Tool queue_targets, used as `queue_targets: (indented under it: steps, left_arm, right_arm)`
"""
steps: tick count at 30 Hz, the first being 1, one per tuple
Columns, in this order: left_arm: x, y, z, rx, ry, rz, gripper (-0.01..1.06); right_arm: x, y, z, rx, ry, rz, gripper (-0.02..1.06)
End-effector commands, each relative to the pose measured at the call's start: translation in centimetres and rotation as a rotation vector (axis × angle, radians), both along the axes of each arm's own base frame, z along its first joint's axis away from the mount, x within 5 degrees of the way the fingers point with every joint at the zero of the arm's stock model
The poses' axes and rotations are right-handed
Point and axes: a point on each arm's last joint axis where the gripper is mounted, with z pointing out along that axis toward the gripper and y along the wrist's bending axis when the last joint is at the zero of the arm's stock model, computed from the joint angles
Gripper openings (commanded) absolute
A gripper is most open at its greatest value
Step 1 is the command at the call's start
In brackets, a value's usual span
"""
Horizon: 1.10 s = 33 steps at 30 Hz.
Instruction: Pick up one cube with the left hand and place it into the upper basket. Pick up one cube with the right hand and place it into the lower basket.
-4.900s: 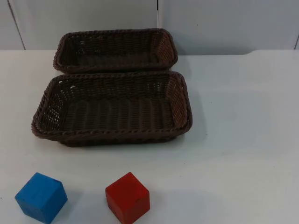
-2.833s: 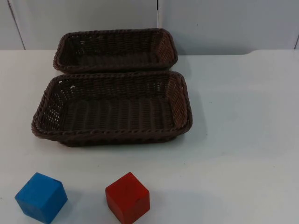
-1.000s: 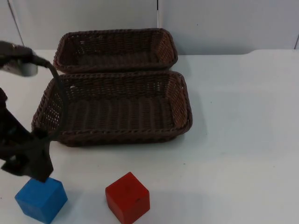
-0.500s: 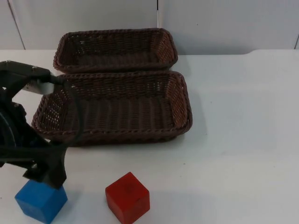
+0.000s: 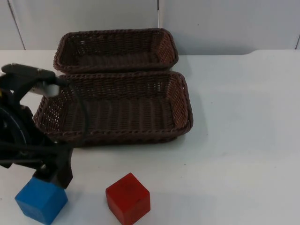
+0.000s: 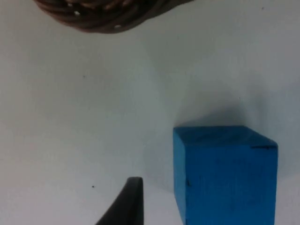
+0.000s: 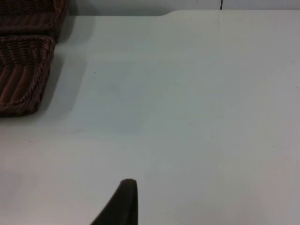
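A blue cube (image 5: 41, 201) lies near the table's front left corner, with a red cube (image 5: 128, 198) to its right. My left gripper (image 5: 50, 179) hangs just above the blue cube's far edge. It is open, and in the left wrist view one fingertip (image 6: 131, 200) stands beside the blue cube (image 6: 225, 174) without touching it. The upper basket (image 5: 116, 33) sits at the back and the lower basket (image 5: 112, 133) right in front of it; nothing lies in either. My right gripper (image 7: 140, 208) waits over bare table to the right of the baskets.
The two dark brown wicker baskets touch along their long sides, and the grey partition wall stands close behind the upper one. White table (image 5: 239, 140) stretches to the right of the baskets and of the red cube.
My left arm came in from the left and has moved down and slightly right over the blue cube. The cubes and both baskets have stayed where they were.
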Motion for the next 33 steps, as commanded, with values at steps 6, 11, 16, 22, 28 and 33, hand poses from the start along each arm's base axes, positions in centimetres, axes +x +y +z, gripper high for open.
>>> queue_targets:
  steps: [6, 11, 16, 22, 28, 33]
  left_arm:
    - [0.5, -0.2, -2.6, 0.039, 0.053, -0.02, 1.0]
    - [0.9, -0.2, -4.4, 0.049, 0.07, -0.017, 1.0]
    - [1.2, -0.3, -5.9, 0.056, 0.074, -0.016, 1.0]
    - [1.1, -0.2, -6.6, 0.07, 0.102, -0.025, 1.0]
    - [1.0, -0.2, -6.6, 0.073, 0.111, -0.027, 0.69]
    - [0.8, -0.2, -6.1, 0.074, 0.125, -0.029, 0.18]
  right_arm:
    - [0.0, 0.0, 0.0, -0.002, -0.007, -0.008, 1.05]
    - [0.0, 0.0, 0.0, -0.002, -0.007, -0.008, 1.05]
    - [0.0, 0.0, 0.0, -0.002, -0.007, -0.008, 1.05]
    - [0.0, 0.0, 0.0, -0.003, -0.007, -0.008, 1.05]
    - [0.0, 0.0, 0.0, -0.003, -0.007, -0.008, 1.05]
    - [0.0, 0.0, 0.0, -0.003, -0.007, -0.008, 1.05]
